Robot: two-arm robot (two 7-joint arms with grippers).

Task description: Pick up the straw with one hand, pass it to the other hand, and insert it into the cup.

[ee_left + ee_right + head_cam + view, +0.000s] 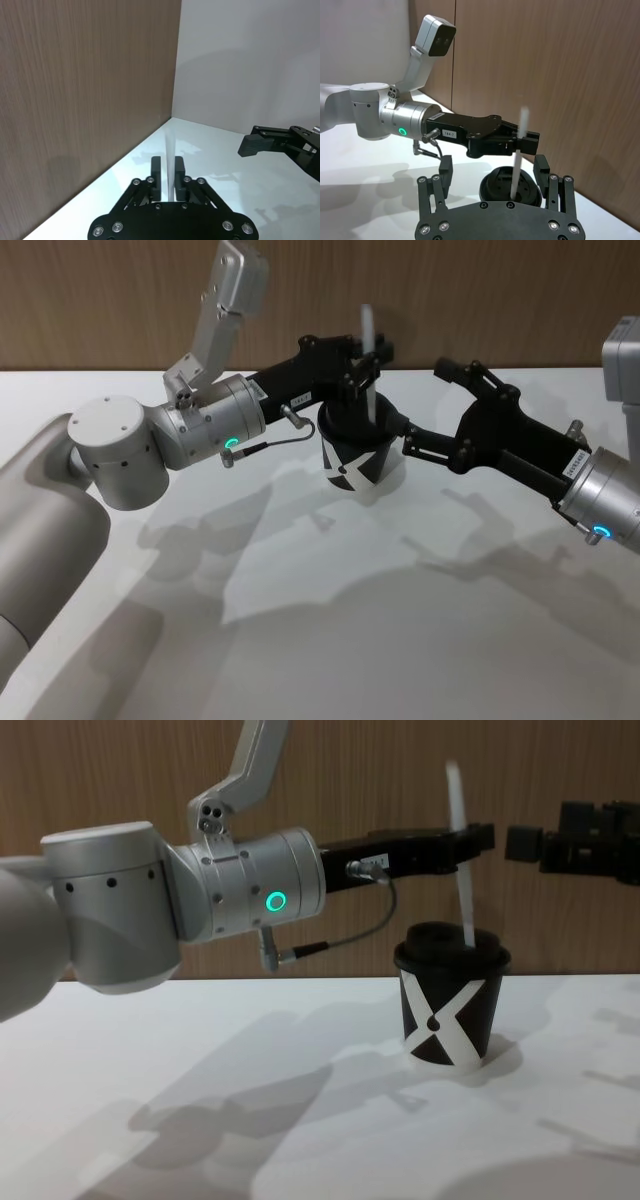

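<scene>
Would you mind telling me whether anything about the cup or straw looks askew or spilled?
Nothing stands out. The cup stands upright on the table, nothing spilled, and the straw is near vertical in its lid, between the left gripper's slightly open fingers.

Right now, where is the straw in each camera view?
Head view: straw upper centre, above the cup.
Left wrist view: straw between the left gripper fingers.
Right wrist view: centre-right.
Chest view: upper right.
Shared landmark: the left gripper around it.
</scene>
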